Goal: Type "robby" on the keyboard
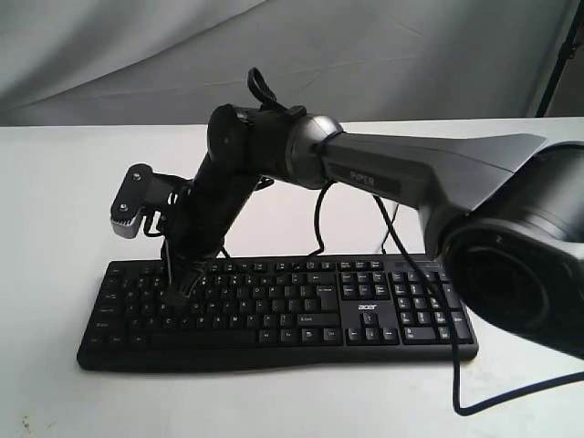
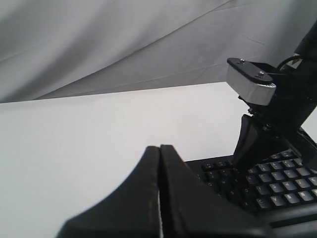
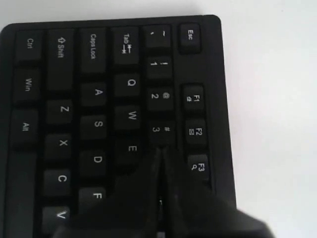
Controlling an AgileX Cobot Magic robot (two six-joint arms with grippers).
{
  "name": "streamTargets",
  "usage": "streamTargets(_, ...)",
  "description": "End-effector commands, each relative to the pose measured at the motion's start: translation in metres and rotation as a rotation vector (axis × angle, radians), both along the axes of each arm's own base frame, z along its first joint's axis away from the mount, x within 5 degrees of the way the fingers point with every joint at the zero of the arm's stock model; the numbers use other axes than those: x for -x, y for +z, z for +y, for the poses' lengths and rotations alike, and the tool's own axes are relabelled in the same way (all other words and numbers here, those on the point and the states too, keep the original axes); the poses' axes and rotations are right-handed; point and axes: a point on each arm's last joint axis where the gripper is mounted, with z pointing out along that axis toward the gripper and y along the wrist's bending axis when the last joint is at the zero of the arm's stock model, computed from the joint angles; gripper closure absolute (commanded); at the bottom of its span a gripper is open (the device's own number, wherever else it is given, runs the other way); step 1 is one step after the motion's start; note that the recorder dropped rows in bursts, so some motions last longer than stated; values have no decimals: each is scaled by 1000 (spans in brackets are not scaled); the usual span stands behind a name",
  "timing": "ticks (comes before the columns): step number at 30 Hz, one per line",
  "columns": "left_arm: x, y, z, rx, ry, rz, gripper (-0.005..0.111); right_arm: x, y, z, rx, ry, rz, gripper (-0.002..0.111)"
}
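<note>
The black keyboard [image 1: 301, 315] with a white acer logo lies on the white table [image 1: 55, 201], curved front edge nearest the exterior camera. My right gripper [image 1: 175, 294] reaches across to the keyboard's left part and points down, shut and empty. In the right wrist view, the right gripper's tip [image 3: 159, 151] sits just past the 3 and E keys of the keyboard [image 3: 74, 99]; the key under it is hidden, and contact is unclear. My left gripper [image 2: 159, 148] is shut on nothing beside the left end of the keyboard [image 2: 282, 191]. It is outside the exterior view.
A thin black cable [image 1: 453, 365] runs over the number pad and off the front right of the table. The right arm's grey wrist camera [image 2: 250, 82] hangs above the keys. A grey cloth backdrop [image 1: 274, 46] closes the back.
</note>
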Motion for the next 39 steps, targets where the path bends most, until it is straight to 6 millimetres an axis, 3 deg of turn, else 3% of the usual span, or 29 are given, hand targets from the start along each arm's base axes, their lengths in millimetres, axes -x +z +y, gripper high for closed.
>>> streamTargets(1,0,-1,0,-1,-5,-5,107,1,3,1,1,-4,10,108)
streamTargets(14,0,-1,0,-1,-5,-5,107,10,2,5,12,49,28,108)
streamTargets(39,0,-1,0,-1,-5,-5,107,8,0,2,53,28,7,108)
